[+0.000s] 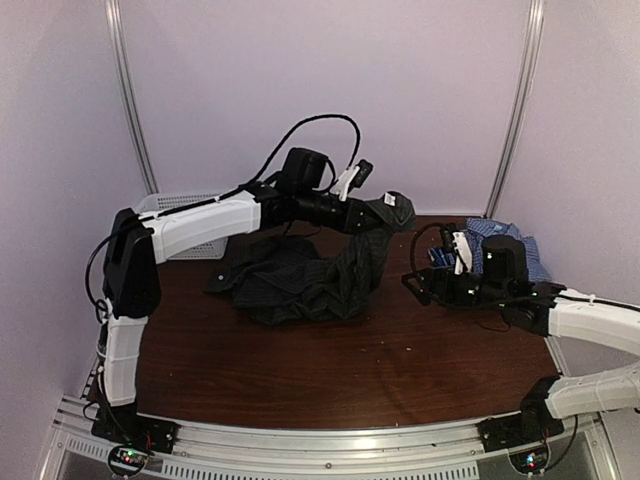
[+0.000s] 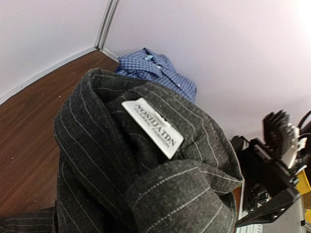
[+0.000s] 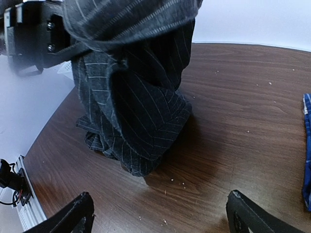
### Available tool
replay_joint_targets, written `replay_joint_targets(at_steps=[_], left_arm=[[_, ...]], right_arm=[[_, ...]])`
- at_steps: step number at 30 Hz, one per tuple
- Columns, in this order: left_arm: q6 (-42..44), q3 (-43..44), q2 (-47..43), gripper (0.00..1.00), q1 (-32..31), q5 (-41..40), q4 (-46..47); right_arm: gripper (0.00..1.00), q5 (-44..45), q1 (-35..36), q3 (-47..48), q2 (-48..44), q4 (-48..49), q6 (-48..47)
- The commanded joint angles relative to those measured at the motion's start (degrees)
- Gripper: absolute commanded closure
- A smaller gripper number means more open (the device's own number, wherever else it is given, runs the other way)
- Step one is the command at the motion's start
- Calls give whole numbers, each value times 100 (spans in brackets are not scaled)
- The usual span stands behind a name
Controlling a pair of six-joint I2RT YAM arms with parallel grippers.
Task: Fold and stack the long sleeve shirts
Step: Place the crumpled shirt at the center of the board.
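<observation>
Your R gripper [image 1: 414,284] hung low over the table [image 1: 350,385], right of centre. Its jaws were spread wide w/ nothing btwn them, and in its wrist view both fingers [image 3: 79,212] framed bare wood. Just beyond it, the black shirt [image 1: 300,285] lay mostly as a crumpled heap at mid-table, slightly left, pinstripes showing. One end rose off the table as a hanging strip up to your L gripper [image 1: 392,212], which was above the table's far half, near centre. The L claw was closed tight on that bunched cloth. Its fingers were buried in fabric in the wrist view, where a white label [image 2: 153,127] faced the cam. At the table's far right corner, a blue checked shirt [image 1: 515,250] sat bunched near the wall, well apart from the black one. At the table's far left edge stood a white basket [image 1: 180,205], partly behind your L arm.
</observation>
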Motion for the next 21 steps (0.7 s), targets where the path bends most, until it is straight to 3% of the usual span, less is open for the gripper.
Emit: replay_joint_targets(at_steps=[1, 5, 12, 16, 21], left_arm=[[-396, -102, -481, 100, -81, 603, 639], [-473, -130, -532, 100, -79, 690, 673], [-568, -245, -492, 99, -81, 806, 853], [-576, -232, -431, 98, -72, 834, 885], [-645, -242, -348, 97, 26, 933, 1009]], right_arm=[[5, -534, 53, 170, 567, 1275, -169], [12, -674, 63, 499, 1186, 1521, -346], [33, -1033, 106, 810, 1792, 1861, -482], [55, -1236, 128, 930, 2035, 1973, -505], [90, -1448, 170, 1097, 2175, 1942, -451]])
